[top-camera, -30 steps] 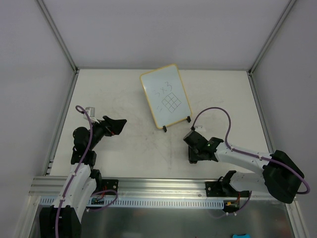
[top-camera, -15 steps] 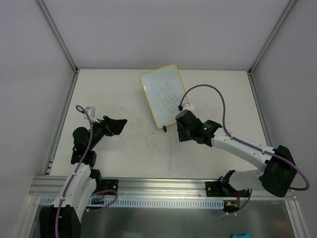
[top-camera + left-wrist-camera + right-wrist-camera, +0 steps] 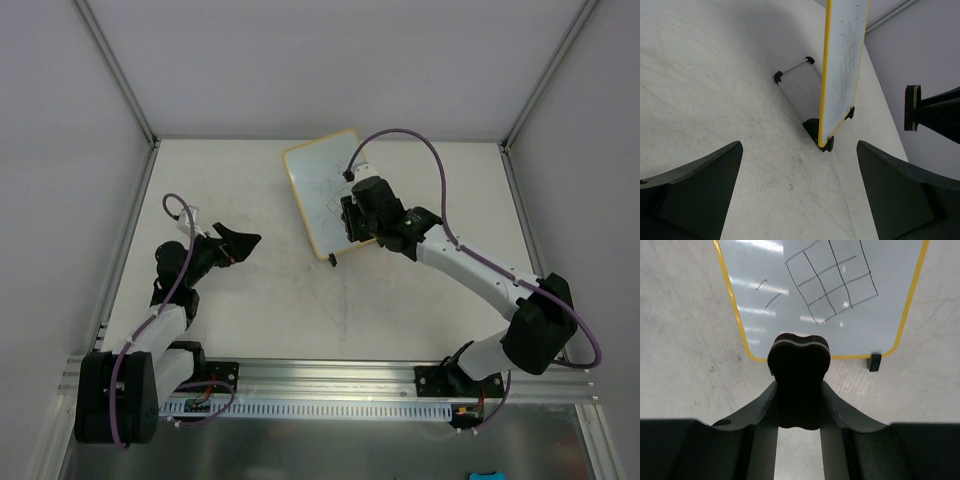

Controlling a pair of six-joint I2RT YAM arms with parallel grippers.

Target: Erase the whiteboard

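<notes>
Off-white and scuffed with grey streaks, the table [image 3: 250, 300] is the floor of a small booth. Pale grey walls [image 3: 60, 150] close it on three sides, and aluminium posts [image 3: 120, 80] run up at the far corners. A metal rail [image 3: 320, 375] lies along the near edge.

The whiteboard [image 3: 315, 185] stands at about 12 o'clock on the table. It leans back on a grey stand [image 3: 800, 90], and its yellow frame rests on small black feet [image 3: 874, 361]. Its white face carries a pen grid [image 3: 832, 280] with "3x3" written above it.

The right gripper [image 3: 352, 215] is in front of the board, toward its 5 o'clock corner. Its jaws are drawn in narrow and hold a black eraser [image 3: 799, 365]. In the left wrist view a gap shows between the eraser and the board's face.

The left gripper [image 3: 232, 245] is at about 9 o'clock on the table. Its jaws are spread wide with nothing between them, and they point toward the board.
</notes>
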